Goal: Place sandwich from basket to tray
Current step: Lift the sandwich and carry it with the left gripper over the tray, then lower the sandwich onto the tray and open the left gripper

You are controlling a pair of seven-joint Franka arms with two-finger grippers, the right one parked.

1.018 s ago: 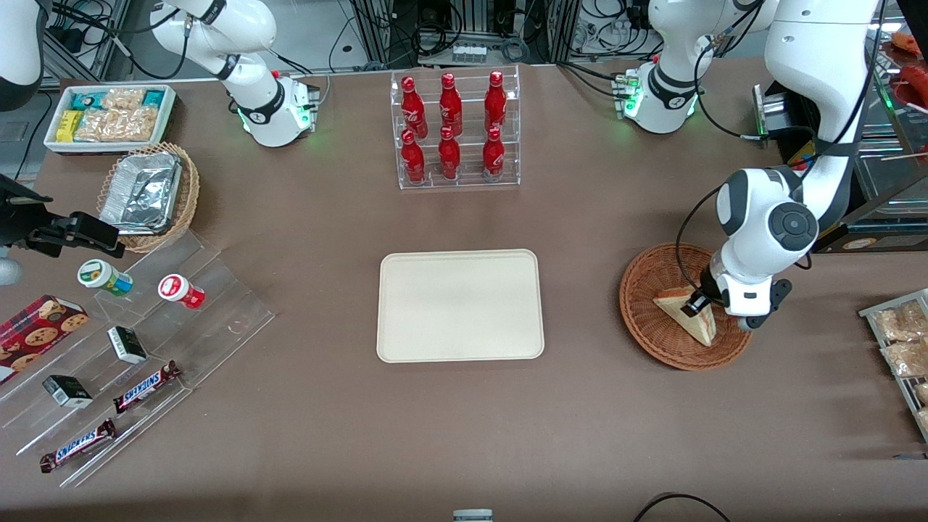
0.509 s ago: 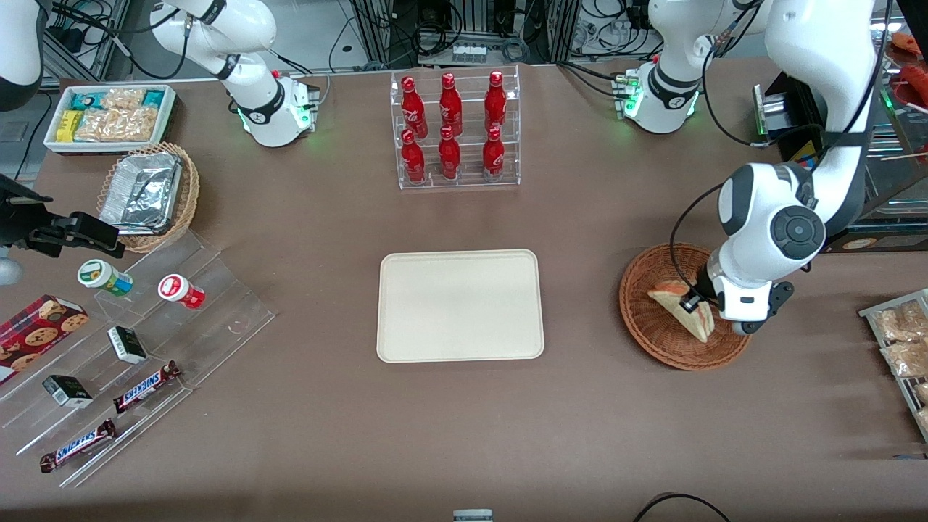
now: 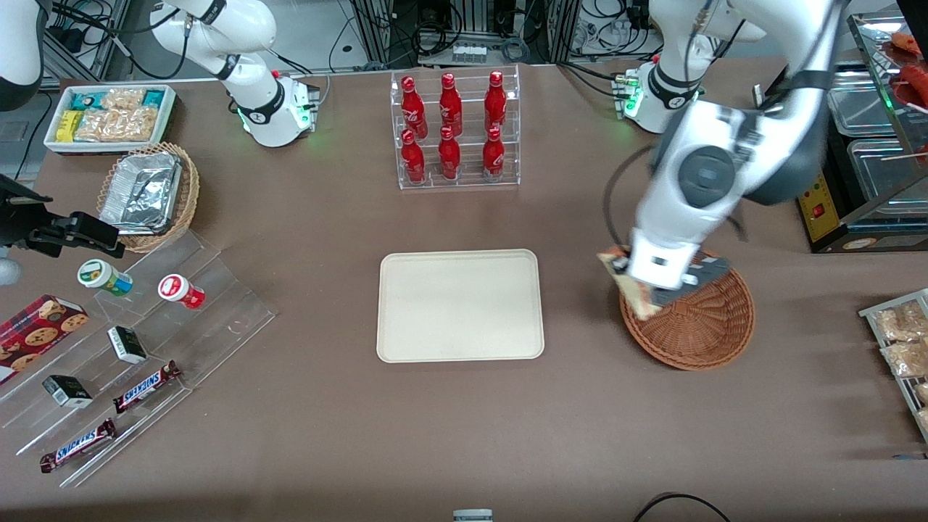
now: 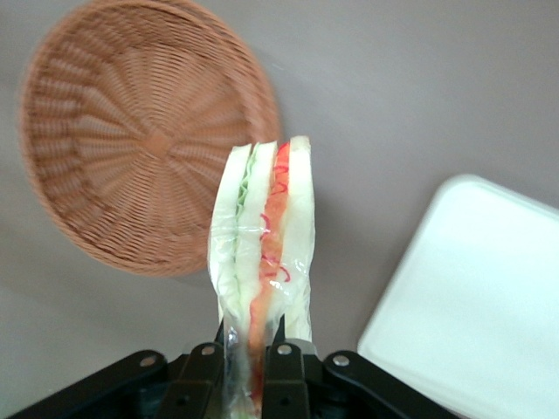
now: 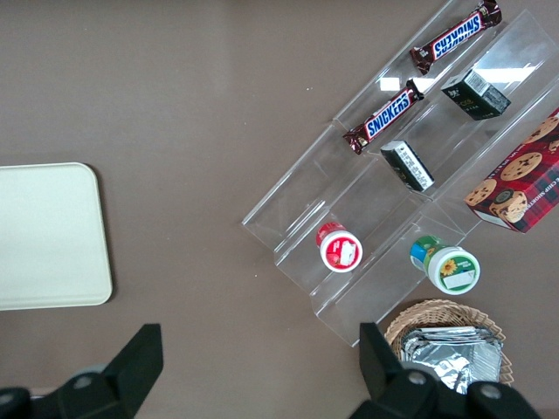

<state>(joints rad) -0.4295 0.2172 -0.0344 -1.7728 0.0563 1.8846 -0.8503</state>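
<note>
My left gripper (image 3: 638, 284) is shut on the sandwich (image 3: 632, 288), a wrapped white-bread wedge with red-orange and green filling, and holds it in the air above the rim of the reddish-brown wicker basket (image 3: 699, 326), on the side toward the tray. In the left wrist view the sandwich (image 4: 262, 236) stands up between the black fingers (image 4: 286, 371) of the gripper (image 4: 251, 367), with the basket (image 4: 131, 140) below it, nothing in it. The cream-beige tray (image 3: 460, 305) lies flat at the table's middle, nothing on it; its corner also shows in the left wrist view (image 4: 476, 305).
A clear rack of red bottles (image 3: 454, 130) stands farther from the camera than the tray. Toward the parked arm's end lie a tan basket with a foil container (image 3: 148, 192), a white snack bin (image 3: 110, 116) and clear steps with snacks (image 3: 130, 341). Snack packets (image 3: 899, 341) lie at the working arm's end.
My gripper has lifted the sandwich out of the basket and carried it up and toward the tray, to above the basket's rim. The basket now holds nothing.
</note>
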